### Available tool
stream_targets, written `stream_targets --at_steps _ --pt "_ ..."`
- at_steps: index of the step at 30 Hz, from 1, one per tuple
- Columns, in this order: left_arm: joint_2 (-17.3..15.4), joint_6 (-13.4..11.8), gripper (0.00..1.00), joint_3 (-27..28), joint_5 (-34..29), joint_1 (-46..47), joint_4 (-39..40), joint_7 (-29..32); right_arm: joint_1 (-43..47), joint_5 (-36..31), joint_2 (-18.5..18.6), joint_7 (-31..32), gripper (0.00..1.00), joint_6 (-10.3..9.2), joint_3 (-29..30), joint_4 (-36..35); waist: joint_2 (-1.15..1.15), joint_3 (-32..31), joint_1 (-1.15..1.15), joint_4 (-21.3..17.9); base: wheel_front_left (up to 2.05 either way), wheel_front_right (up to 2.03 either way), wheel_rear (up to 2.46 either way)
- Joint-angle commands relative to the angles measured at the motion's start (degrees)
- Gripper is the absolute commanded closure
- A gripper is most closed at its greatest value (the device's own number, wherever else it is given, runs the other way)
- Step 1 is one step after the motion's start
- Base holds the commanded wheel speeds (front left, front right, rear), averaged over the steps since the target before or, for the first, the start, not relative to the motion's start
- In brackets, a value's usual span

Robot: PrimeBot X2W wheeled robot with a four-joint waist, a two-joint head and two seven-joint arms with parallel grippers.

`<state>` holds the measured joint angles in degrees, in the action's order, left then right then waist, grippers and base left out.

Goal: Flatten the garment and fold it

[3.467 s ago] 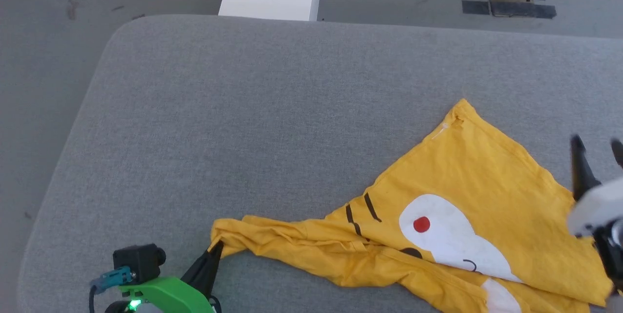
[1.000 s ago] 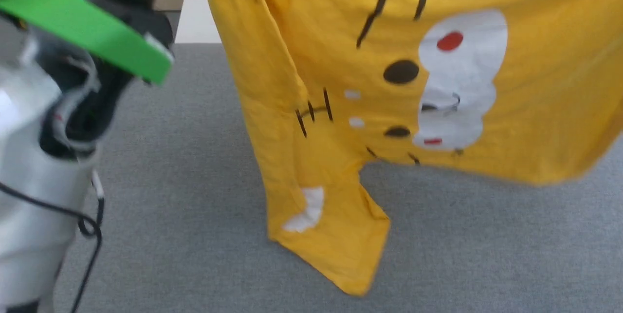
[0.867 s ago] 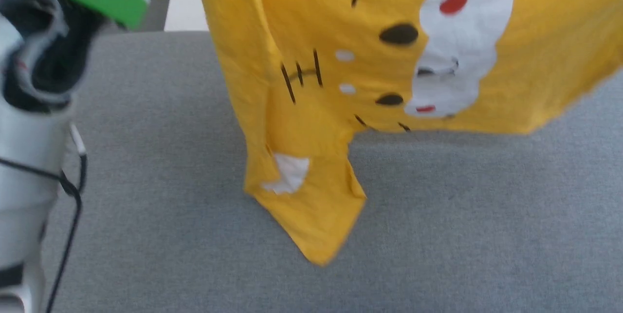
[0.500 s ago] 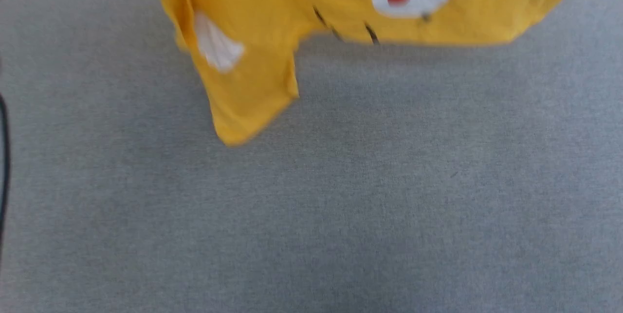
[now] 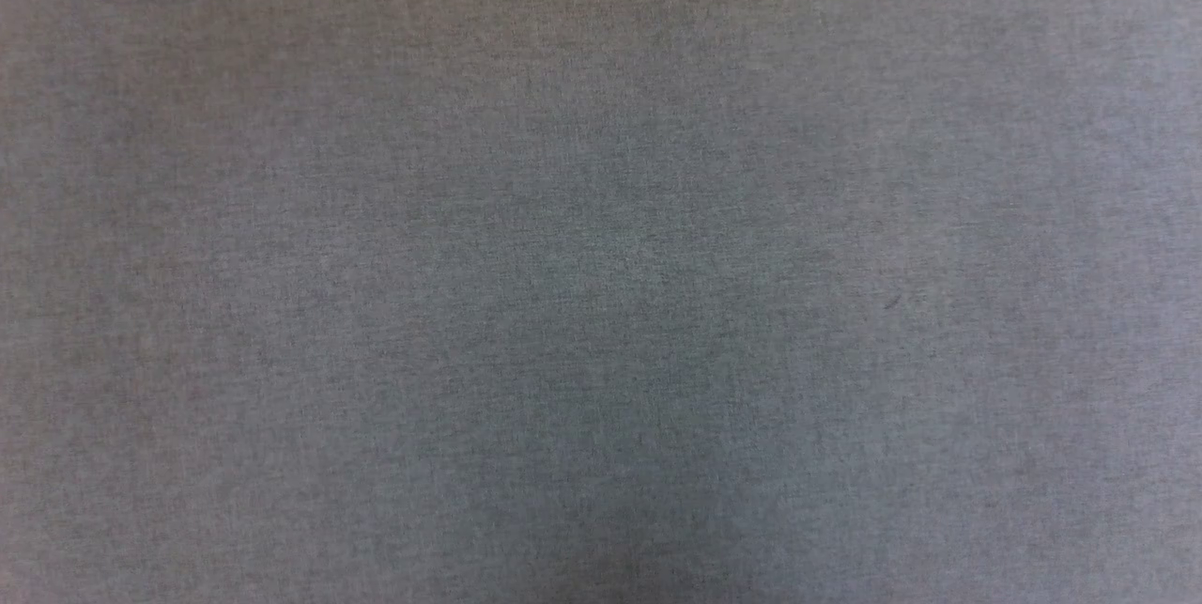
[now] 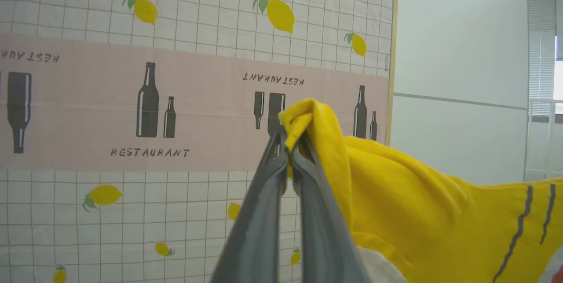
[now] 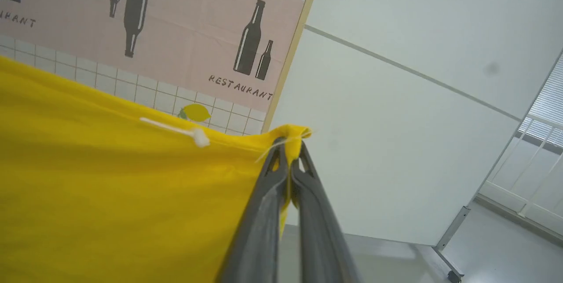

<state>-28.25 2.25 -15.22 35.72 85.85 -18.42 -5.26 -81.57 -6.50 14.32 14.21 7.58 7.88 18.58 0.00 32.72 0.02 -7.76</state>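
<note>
Both grippers clamp corners of the garment [image 6: 396,195], left gripper [image 6: 290,144] and right gripper [image 7: 290,146] holding it aloft, spread between them; flattening on the grey surface [image 5: 601,266] and folding remain undone.

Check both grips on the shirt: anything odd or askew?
One oddity: a white plastic tag pin sticks out of the shirt edge near the right gripper. The left gripper pinches a bunched fold, not a flat corner.
</note>
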Motion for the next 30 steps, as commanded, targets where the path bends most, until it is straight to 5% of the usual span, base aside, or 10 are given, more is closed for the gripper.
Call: stream_targets --at_steps 1,9,15,23,30 --pt "-0.2 0.8 1.00 -0.6 -0.2 -3.6 -1.5 -0.4 2.8 0.4 -0.3 -1.2 1.00 -0.09 0.0 1.2 0.00 0.0 -0.02 0.7 0.00 0.00 0.00" --pt "-2.5 4.6 1.00 -9.3 0.4 -22.7 -7.1 0.8 20.1 6.9 -0.5 -2.8 1.00 -0.09 -5.1 6.1 0.00 -5.2 -0.02 2.6 0.00 0.00 0.00" --pt "-5.0 5.2 1.00 -16.1 5.8 -38.2 -4.5 4.7 34.6 13.9 0.7 -2.3 1.00 -0.09 -8.4 4.6 0.00 -10.8 -0.02 3.9 0.00 0.00 0.00" --pt "-10.2 5.2 1.00 -23.2 14.3 -57.6 4.1 11.1 53.5 18.9 2.9 2.2 1.00 -0.09 -9.2 -0.5 0.00 -17.7 -0.02 4.9 0.00 0.00 0.00" --pt "-12.5 1.4 1.00 -26.2 17.7 -69.3 11.4 15.8 66.3 19.3 4.6 6.3 1.00 -0.09 -8.0 -5.3 0.00 -21.1 -0.02 5.9 0.00 0.00 0.00"
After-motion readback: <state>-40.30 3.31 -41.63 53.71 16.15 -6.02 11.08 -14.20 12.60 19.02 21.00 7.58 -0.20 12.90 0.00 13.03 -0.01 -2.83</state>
